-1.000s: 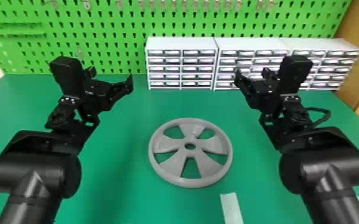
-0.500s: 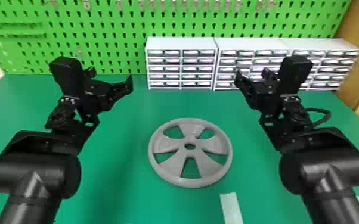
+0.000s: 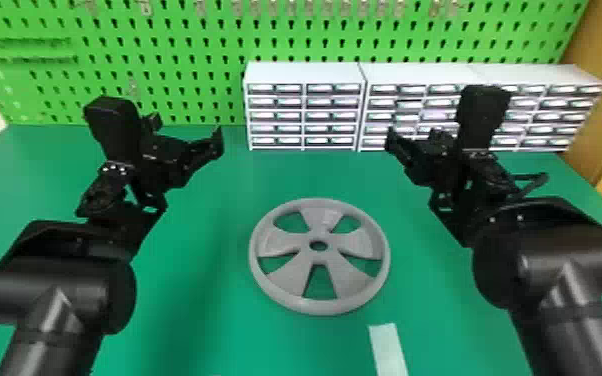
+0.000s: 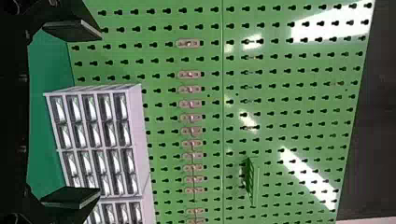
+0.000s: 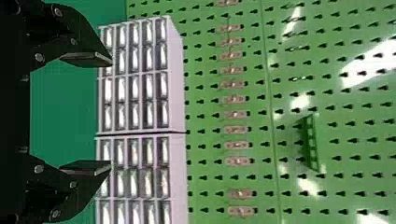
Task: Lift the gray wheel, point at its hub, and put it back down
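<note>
Right now, the gray wheel (image 3: 320, 257) lies flat on the green table (image 3: 215, 310), its hub (image 3: 319, 236) facing up and the white strip (image 3: 388, 350) just beside its near rim. Neither gripper touches it, so we judge the lift has not begun and the step in hand is the approach.

Out to its left is the left gripper (image 4: 101, 113), its fingers well apart with nothing between them; on the other side is the right gripper (image 5: 111, 113), parted and empty too. Both wrist views look toward the drawer units (image 3: 305, 72) and the pegboard (image 3: 190, 50), so we would want to tip the fingers down before closing in.

We would do well to take the rim from opposite sides, level with the hub, one finger over the edge and one low against the table. If we come in too high, the pads may skid off; if one side closes first, the wheel may slide or turn. We should rise evenly, and leave the hub uncovered for the pointing.
</note>
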Robot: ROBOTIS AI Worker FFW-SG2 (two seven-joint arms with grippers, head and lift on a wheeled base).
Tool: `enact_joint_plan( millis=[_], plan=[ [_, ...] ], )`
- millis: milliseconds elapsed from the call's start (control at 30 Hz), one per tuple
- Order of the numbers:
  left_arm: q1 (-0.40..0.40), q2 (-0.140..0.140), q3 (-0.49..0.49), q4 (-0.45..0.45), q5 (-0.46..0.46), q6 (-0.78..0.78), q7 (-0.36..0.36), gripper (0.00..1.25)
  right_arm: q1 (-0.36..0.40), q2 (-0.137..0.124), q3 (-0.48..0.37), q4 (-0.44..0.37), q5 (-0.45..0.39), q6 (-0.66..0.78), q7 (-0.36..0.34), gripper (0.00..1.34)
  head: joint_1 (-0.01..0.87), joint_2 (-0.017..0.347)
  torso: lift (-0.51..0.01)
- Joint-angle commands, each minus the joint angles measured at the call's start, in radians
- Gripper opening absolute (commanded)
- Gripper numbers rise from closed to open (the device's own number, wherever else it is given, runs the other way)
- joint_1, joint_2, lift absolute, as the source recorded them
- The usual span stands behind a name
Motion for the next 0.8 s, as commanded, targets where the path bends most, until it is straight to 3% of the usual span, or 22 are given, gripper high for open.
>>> enact_joint_plan(
  millis=[0, 533, 767],
  plan=[
    [0.001, 0.0, -0.001, 0.0, 0.0, 0.001, 0.0, 1.13, -0.009, 0.003, 0.012, -0.04, -0.024, 0.129, -0.051, 0.85, 0.692, 0.048, -0.088],
    [0.001, 0.005, -0.004, 0.0, 0.002, 0.011, 0.0, 1.14, -0.068, 0.009, 0.044, -0.082, -0.136, 0.454, -0.273, 0.86, 0.692, 0.048, -0.088],
    [0.001, 0.005, -0.008, 0.0, 0.002, 0.018, 0.0, 1.14, -0.115, 0.009, 0.044, -0.051, -0.17, 0.58, -0.293, 0.86, 0.692, 0.048, -0.088]
  ],
)
